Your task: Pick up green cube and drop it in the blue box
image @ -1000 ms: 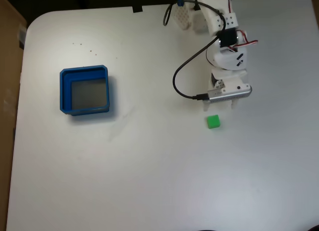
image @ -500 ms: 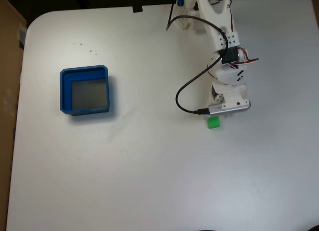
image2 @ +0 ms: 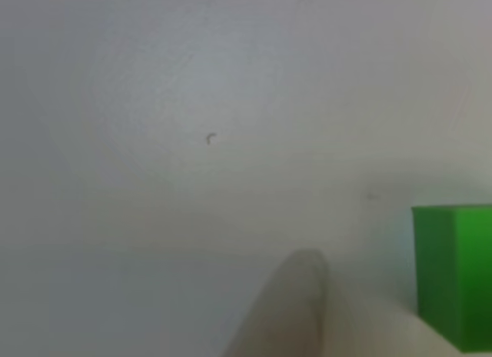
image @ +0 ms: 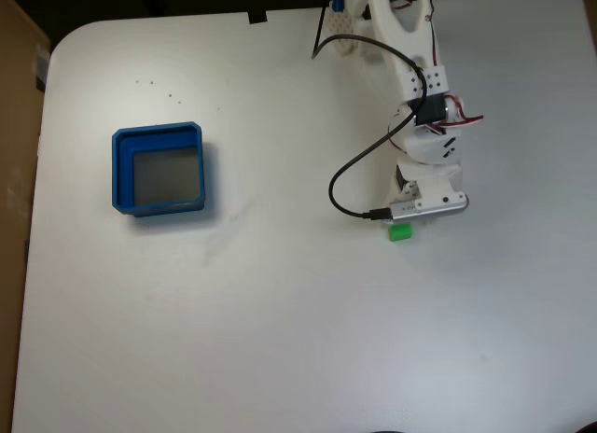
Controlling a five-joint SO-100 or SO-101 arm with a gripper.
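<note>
Open tabletop (image: pixel 280 340) around green cube (image: pixel 400 232)

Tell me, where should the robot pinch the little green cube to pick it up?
Best guess: pinch the green cube on two opposite flat side faces, coming straight down from above. It sits flat on the white table with bare space around it, and its faces are plain and alike, so no side looks better. The arm's head already hangs right over its top edge in the fixed view.
</note>
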